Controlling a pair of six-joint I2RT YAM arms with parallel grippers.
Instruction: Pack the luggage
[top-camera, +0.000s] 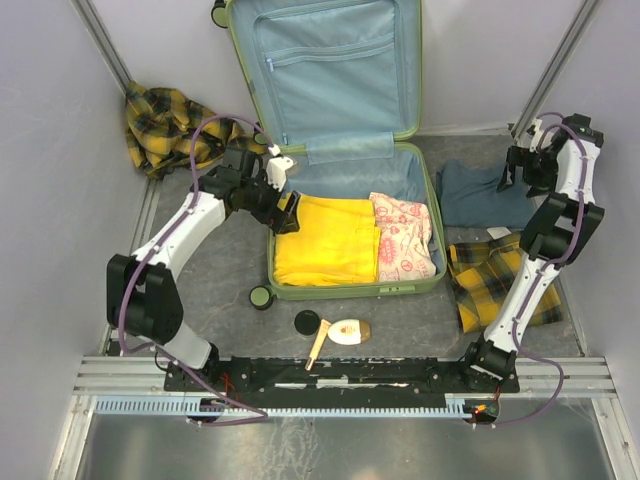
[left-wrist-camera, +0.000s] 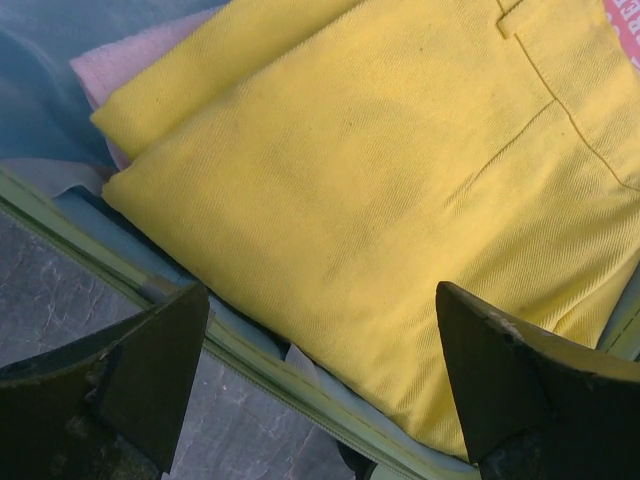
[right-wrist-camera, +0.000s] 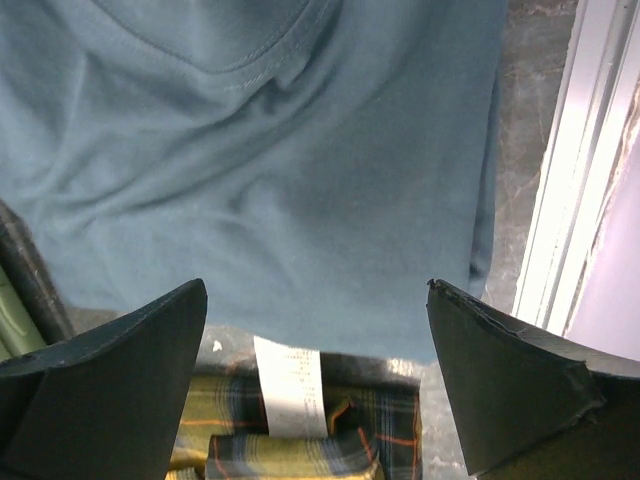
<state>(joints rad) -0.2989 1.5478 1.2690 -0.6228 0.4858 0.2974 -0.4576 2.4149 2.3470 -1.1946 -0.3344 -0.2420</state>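
One luggage (top-camera: 330, 70) – one yellow garment (left-wrist-camera: 380, 200) ahead of the left jaws, one teal garment (right-wrist-camera: 250, 150), edges cropped, ahead of the right jaws – both pairs gape empty

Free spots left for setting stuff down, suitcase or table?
In the suitcase: only the blue-lined strip behind the yellow garment and floral garment, by the hinge. Table: bare patch between suitcase front rim, bottle and plaid garment. Crowded right of it: teal garment meets plaid garment under the right gripper.
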